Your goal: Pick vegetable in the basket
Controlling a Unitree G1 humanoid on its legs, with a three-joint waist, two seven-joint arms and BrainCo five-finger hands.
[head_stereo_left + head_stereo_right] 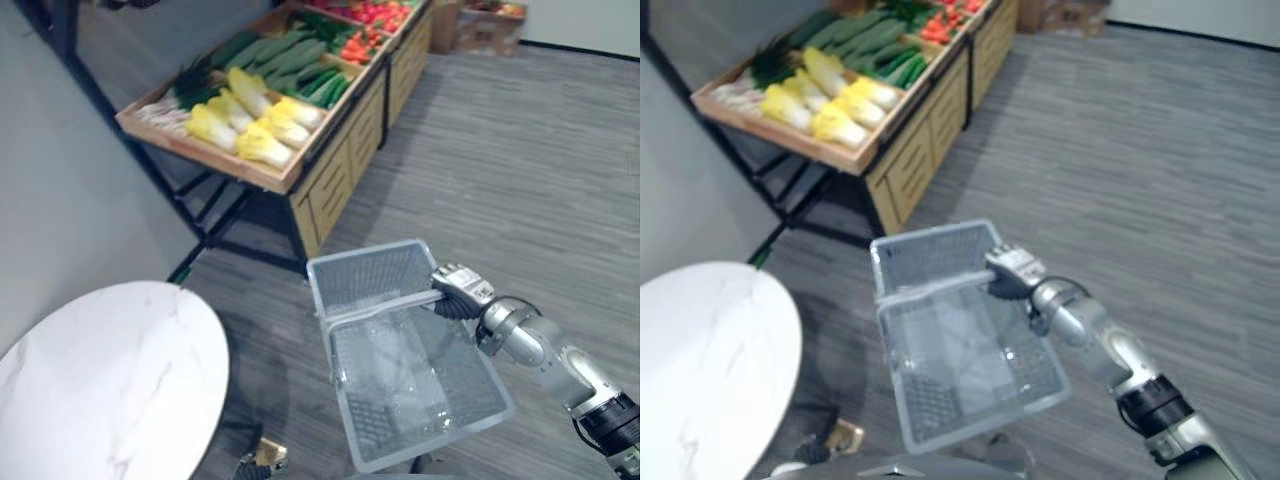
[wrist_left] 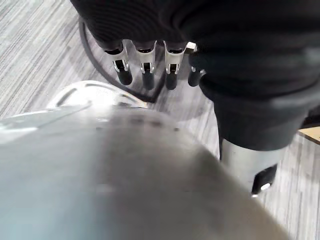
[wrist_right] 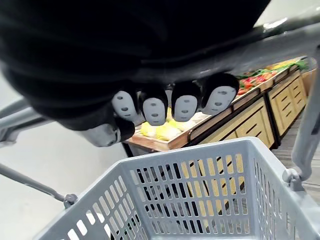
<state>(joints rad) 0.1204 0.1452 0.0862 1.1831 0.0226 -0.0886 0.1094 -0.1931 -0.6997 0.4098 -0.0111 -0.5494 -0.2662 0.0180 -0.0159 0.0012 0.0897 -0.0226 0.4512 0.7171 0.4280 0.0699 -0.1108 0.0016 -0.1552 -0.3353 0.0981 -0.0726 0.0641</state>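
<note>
1. Basket is held off the floor by its handle, with right hand fingers clamped round it.
2. Vegetables are seen well beyond basket, on stand.
3. Left hand fingers are kept straight, slightly apart.

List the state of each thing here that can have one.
basket, empty, held up by its handle.
right hand, fingers curled round the handle.
left hand, open, holding nothing.
wooden stand, stocked with vegetables.
</note>
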